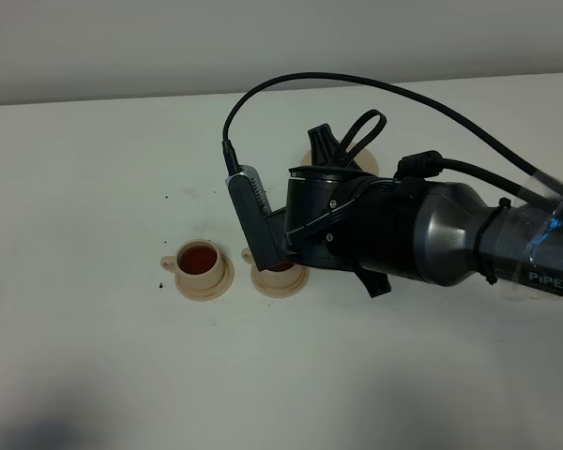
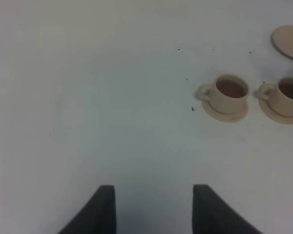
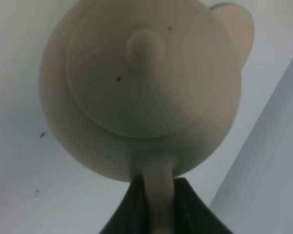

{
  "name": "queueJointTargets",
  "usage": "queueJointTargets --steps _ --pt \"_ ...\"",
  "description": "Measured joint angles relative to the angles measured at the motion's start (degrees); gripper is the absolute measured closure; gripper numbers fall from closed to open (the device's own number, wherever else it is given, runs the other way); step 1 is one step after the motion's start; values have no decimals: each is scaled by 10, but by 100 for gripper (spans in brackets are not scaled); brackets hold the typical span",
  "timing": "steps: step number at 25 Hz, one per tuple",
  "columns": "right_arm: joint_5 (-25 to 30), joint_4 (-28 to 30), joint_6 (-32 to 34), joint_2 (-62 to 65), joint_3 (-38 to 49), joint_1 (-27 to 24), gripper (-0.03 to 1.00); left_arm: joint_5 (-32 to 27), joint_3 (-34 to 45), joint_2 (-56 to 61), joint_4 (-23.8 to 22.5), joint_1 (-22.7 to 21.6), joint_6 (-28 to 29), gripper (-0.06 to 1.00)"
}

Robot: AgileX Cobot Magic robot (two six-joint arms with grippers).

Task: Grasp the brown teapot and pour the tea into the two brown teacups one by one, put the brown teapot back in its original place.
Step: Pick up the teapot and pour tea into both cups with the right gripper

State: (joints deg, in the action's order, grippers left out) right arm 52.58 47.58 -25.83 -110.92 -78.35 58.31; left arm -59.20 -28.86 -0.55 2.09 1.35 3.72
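White table (image 1: 94, 141), teapot held near the second cup.

The left gripper (image 2: 154, 209) waits far off with its jaws apart and nothing between them, over bare table with wide room around. The left teacup (image 1: 199, 262) sits filled on its saucer; the right teacup (image 1: 280, 274), just beside it, is mostly hidden under the arm. The right gripper (image 3: 158, 202) is clamped on the brown teapot (image 3: 141, 87) by its loop handle, likely for pouring. Behind, the round saucer (image 2: 289, 41) lies bare, open for the return.
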Motion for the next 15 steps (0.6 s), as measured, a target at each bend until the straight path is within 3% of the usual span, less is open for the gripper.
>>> queueJointTargets --steps 15 --pt "0 0 -2 0 0 0 85 0 0 0 0 0 0 53"
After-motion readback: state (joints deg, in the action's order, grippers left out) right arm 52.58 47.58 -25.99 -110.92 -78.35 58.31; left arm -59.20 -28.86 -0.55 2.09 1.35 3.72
